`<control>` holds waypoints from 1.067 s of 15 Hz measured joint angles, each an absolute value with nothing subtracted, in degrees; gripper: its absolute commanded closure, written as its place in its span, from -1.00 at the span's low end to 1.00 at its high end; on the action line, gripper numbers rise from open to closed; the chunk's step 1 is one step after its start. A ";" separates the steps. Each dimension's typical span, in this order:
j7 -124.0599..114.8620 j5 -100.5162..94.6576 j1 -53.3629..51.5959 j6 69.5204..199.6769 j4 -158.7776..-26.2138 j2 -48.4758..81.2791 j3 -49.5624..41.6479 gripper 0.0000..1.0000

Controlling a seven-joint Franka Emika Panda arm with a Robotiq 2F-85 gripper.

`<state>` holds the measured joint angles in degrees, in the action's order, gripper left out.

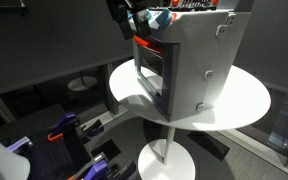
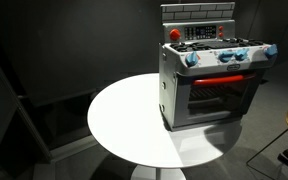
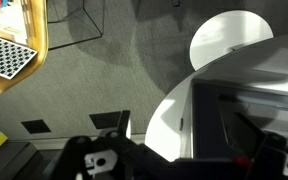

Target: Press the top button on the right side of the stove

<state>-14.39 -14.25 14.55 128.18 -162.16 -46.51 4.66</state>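
Stove (image 2: 212, 78) sits on right part of round white counter (image 2: 124, 120), front near rim. Gripper (image 1: 134, 22) hovers at stove's upper front corner, top centre of frame. Wrist view: gripper looks spread, nothing held.

Risks:
- spread gripper snags blue knobs (image 2: 192, 59) or hits wrong button
- hard push slides stove toward rim

Open counter at frame left.

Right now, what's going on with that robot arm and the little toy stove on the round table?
A robot arm is working at a grey toy stove that stands on a white round table. In an exterior view its gripper is up by the stove's top front edge, near the knobs. The wrist view looks down past the oven door, and the jaws look spread apart, holding nothing. Whether any button is being touched cannot be told.
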 measured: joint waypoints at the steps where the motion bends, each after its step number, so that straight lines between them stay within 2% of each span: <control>1: -14.39 -14.25 14.52 128.18 -162.02 -46.45 4.65 -1.00; 16: -14.74 -13.66 12.42 128.24 -150.73 -41.63 4.65 -1.00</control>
